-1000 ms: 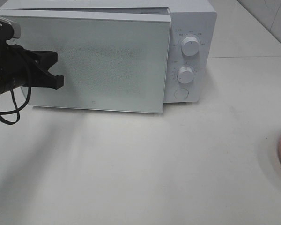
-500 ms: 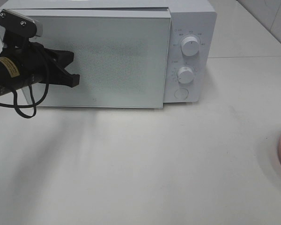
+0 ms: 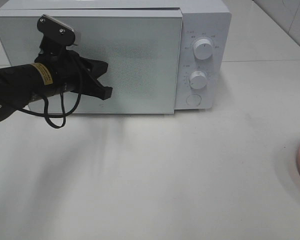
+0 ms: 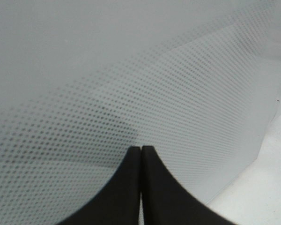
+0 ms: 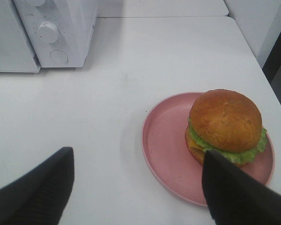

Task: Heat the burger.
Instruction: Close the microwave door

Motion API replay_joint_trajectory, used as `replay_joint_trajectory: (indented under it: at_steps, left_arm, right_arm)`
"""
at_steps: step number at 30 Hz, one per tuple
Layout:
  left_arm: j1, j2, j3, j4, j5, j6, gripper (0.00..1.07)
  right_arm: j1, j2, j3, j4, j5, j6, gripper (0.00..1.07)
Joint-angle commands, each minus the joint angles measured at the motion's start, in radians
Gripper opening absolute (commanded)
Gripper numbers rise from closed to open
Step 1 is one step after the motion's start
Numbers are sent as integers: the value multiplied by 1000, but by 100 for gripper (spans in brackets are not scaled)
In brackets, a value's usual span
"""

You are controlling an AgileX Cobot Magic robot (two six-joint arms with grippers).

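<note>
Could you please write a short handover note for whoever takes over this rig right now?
Left gripper: shut, empty, tips at the front of the microwave door, which looks closed or nearly so.
Right gripper: open, holding nothing, above the table near the pink plate.
The burger sits on that plate, to the right of the microwave.
Done: door pushed nearly shut; burger probably already heated and taken out.
Left: finish pushing the door shut.

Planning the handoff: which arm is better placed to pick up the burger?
Right, probably: its end effector hangs open near the burger on the pink plate. The left end effector is shut, at the microwave door.
</note>
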Motion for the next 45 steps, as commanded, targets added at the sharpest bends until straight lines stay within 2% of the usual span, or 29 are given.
replay_joint_trajectory:
  at_steps: [1, 5, 13, 18, 28, 33, 34, 35, 36, 37, 39, 40, 41, 42, 43, 45]
  left_arm:
    - [9, 7, -49, -110, -31, -14, 0]
    - [-26, 47, -128, -117, 13, -14, 0]
    - [-49, 85, -202, -127, 13, -14, 0]
    - [-91, 111, -264, -151, 39, -17, 0]
    - [-159, 111, -285, -151, 88, -18, 0]
    - [-212, 84, -285, -151, 200, -38, 1]
    - [-232, 70, -285, -150, 251, -51, 9]
    - [-232, 70, -285, -150, 251, -51, 9]
    - [-242, 62, -284, -150, 275, -56, 16]
    - [-242, 62, -284, -150, 275, -56, 16]
    - [-283, 30, -282, -151, 369, -74, 56]
    - [-283, 30, -282, -151, 369, -74, 56]
    - [-296, 21, -282, -151, 398, -75, 64]
    - [-317, 1, -282, -154, 457, -82, 79]
    - [-317, 1, -282, -154, 457, -82, 79]
    - [-352, -35, -282, -159, 596, -100, 91]
  right_arm:
    - [-7, -26, 0, 0, -8, -7, 73]
    - [-7, -26, 0, 0, -8, -7, 73]
    - [-7, -26, 0, 0, -8, -7, 73]
    - [-7, -26, 0, 0, -8, -7, 73]
    - [-7, -26, 0, 0, -8, -7, 73]
    - [-7, -26, 0, 0, -8, -7, 73]
    - [-7, -26, 0, 0, -8, -7, 73]
    - [-7, -26, 0, 0, -8, -7, 73]
    - [-7, -26, 0, 0, -8, -7, 73]
    - [-7, -26, 0, 0, -8, -7, 73]
    - [-7, -26, 0, 0, -8, -7, 73]
    - [-7, -26, 0, 0, -8, -7, 73]
    - [-7, -26, 0, 0, -8, -7, 73]
    - [-7, -26, 0, 0, -8, -7, 73]
    - [-7, -26, 0, 0, -8, -7, 73]
    - [-7, -26, 0, 0, -8, -7, 73]
